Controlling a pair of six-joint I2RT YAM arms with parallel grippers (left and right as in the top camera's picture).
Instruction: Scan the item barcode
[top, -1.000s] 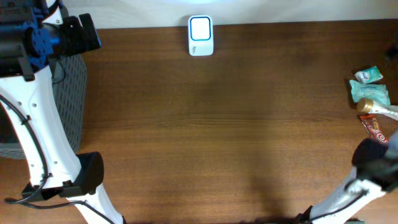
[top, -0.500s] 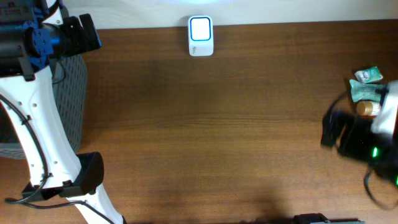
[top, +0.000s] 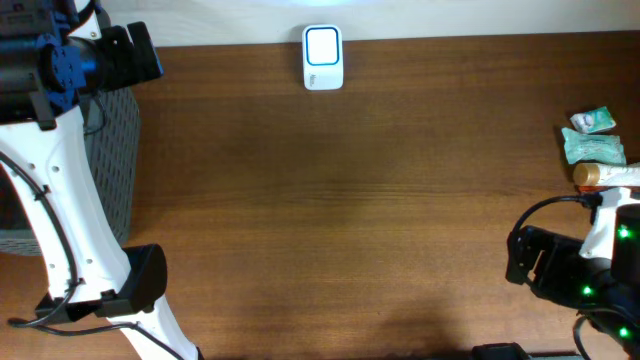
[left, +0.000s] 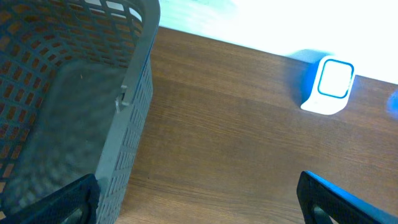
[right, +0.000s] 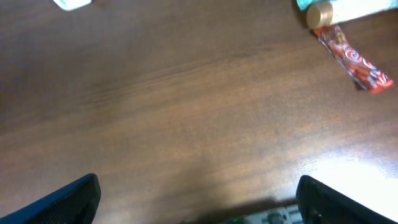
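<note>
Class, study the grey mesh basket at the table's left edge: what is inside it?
The basket shows only bare mesh floor and walls; nothing lies in the visible part. A finger of the left gripper covers one corner, and the rest is out of frame.

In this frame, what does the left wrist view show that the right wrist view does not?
Only left wrist: the grey mesh basket and the white scanner with its lit window. Only right wrist: the red snack wrapper and a gold-capped tube at the top edge; a pale sliver at the top left is too cropped to name. Both: the brown wooden table, with the left claw and right claw each open and empty at the bottom of its own view.
</note>
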